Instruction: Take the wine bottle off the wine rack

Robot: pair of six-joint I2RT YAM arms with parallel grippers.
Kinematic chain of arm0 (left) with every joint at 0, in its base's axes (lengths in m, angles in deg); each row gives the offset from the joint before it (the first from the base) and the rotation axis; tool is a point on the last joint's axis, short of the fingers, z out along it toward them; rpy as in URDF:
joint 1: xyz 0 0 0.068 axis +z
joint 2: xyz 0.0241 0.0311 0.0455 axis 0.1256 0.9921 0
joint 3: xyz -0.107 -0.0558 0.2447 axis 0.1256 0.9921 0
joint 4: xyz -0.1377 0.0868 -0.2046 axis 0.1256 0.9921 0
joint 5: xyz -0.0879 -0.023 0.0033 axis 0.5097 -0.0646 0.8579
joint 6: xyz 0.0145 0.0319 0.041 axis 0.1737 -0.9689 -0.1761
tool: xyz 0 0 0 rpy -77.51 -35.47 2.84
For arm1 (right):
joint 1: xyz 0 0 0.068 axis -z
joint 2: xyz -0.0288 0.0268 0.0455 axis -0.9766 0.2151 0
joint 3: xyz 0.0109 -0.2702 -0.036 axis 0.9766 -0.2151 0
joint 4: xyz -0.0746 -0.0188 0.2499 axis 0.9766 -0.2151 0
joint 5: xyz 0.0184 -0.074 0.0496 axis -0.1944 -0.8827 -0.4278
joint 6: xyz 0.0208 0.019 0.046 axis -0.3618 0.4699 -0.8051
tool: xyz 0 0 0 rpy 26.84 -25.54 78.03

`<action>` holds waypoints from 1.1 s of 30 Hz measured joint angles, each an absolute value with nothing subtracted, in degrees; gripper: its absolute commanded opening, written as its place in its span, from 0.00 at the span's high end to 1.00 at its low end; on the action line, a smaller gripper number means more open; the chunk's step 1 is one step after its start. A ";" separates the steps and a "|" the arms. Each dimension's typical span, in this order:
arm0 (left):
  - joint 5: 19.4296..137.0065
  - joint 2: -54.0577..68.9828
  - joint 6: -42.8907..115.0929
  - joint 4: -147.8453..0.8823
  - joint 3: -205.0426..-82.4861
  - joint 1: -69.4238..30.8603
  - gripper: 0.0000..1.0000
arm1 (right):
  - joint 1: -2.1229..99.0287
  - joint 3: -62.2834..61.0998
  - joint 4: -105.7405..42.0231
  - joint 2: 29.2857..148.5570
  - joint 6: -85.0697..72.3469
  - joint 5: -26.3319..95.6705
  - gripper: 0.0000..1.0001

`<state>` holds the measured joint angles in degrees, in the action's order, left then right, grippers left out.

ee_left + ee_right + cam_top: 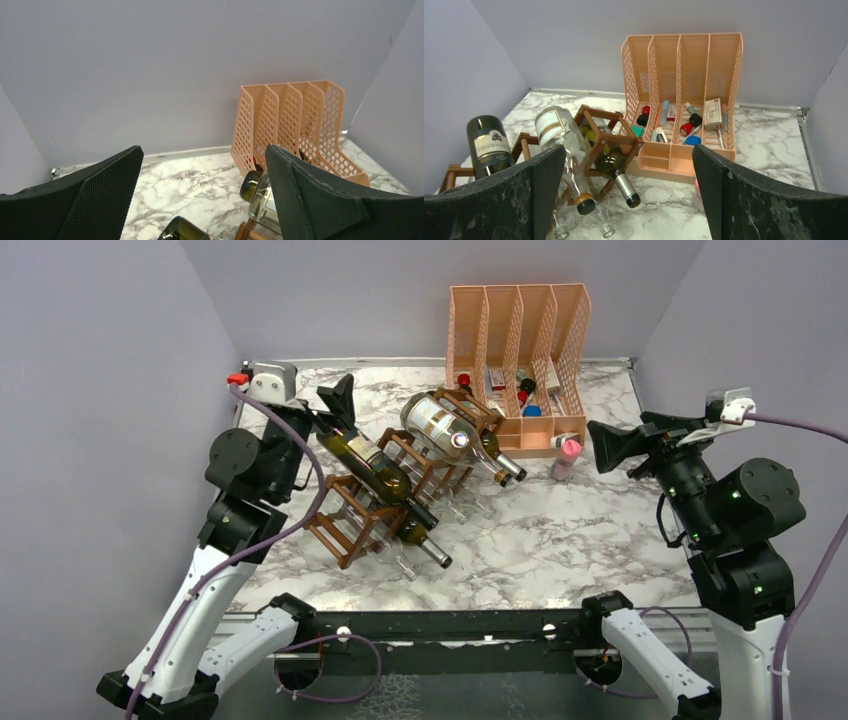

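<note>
the left hand (pixel 338 405) and right hand (pixel 603 445) are hovering open-fingered and empty, and the left is probably needing to lower around the dark wine bottle (pixel 375 468) lying on the wine rack (pixel 342 532).

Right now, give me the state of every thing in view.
wine rack, upright, loaded with bottles.
dark green bottle, lying atop the rack.
clear bottle, lying on the rack.
left pincer, open, empty.
right pincer, open, empty.
file organiser, upright, small items inside.
</note>
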<state>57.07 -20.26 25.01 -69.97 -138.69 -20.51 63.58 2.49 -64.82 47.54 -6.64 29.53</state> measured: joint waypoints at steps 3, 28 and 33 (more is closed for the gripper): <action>57.09 -20.15 25.65 -71.59 -134.60 -19.74 0.01 | 64.45 0.09 -65.44 46.73 -7.45 29.66 0.00; 59.65 -23.30 30.65 -85.07 -120.52 -16.11 0.01 | 67.95 -2.67 -72.41 58.12 -12.23 48.57 0.00; 59.65 -24.87 31.18 -87.17 -120.43 -15.96 0.01 | 67.95 -0.52 -72.34 61.36 -15.03 53.99 0.00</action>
<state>59.65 -24.87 31.18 -87.17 -120.43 -15.96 67.95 -0.52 -72.34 61.36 -15.03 53.99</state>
